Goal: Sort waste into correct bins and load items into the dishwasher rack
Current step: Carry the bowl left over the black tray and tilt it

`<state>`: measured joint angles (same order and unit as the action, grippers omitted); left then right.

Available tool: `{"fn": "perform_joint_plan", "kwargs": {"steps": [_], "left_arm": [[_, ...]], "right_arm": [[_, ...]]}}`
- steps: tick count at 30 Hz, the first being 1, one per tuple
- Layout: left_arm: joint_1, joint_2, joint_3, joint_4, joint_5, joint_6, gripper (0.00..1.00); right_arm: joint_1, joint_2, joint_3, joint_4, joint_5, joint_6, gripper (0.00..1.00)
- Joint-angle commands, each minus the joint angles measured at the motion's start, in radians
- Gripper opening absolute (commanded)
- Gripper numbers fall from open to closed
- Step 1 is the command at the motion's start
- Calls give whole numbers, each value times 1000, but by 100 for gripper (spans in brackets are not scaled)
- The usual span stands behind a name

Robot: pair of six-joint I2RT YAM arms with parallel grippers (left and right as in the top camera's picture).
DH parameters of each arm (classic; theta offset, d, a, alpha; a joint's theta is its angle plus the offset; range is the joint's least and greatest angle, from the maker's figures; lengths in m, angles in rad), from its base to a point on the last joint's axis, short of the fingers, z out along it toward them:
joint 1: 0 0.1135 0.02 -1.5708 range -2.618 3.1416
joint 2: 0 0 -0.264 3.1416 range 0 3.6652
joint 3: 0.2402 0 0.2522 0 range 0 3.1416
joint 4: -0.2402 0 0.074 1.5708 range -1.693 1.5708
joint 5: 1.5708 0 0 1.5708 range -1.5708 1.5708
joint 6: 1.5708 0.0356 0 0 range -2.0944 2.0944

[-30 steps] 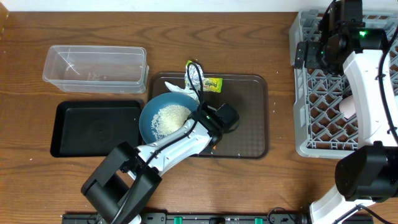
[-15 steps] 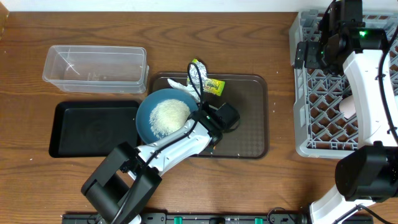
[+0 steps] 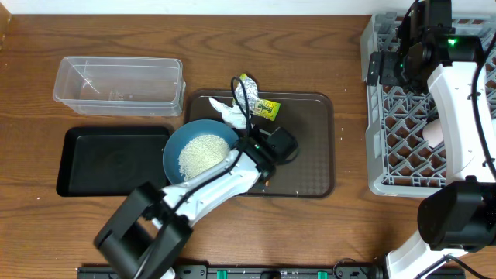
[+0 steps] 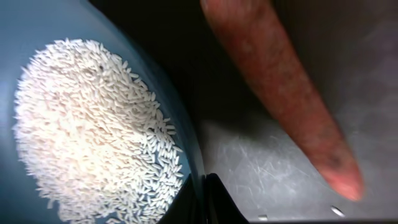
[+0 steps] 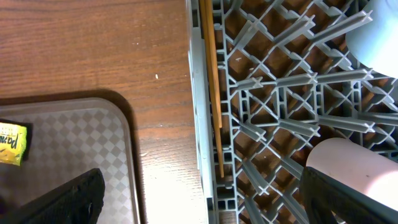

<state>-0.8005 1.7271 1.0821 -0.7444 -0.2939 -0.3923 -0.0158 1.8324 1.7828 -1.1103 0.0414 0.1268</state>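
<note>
Rice (image 3: 201,155) fills the blue plate (image 3: 173,155), whose rim your left pincer (image 3: 247,147) grips beside the carrot (image 4: 273,87); your right pincer (image 5: 205,200) hangs open over the rack (image 5: 273,118).

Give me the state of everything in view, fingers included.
Blue plate: carrying rice, gripped at rim.
Left fingers: shut on blue plate.
Right fingers: open, empty, over rack.
Clear tub: looks empty.
Black tray: empty.
Carrot: lying on brown tray.
Tissue: on brown tray, unsorted.
Foil wrapper: across brown tray's rim.
Chopsticks: lying in rack.
Cup: in rack.
</note>
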Motion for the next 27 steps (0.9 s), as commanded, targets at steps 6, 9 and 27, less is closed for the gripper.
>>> {"fn": "perform_joint_plan", "kwargs": {"steps": [6, 9, 27], "left_arm": [[3, -212, 10, -33, -30, 13, 6], [6, -294, 10, -52, -31, 43, 6], [444, -497, 10, 6, 216, 124, 6]], "right_arm": [[-3, 2, 0, -1, 7, 14, 99], [-3, 2, 0, -2, 7, 14, 99], [-3, 2, 0, -2, 8, 14, 99]]}}
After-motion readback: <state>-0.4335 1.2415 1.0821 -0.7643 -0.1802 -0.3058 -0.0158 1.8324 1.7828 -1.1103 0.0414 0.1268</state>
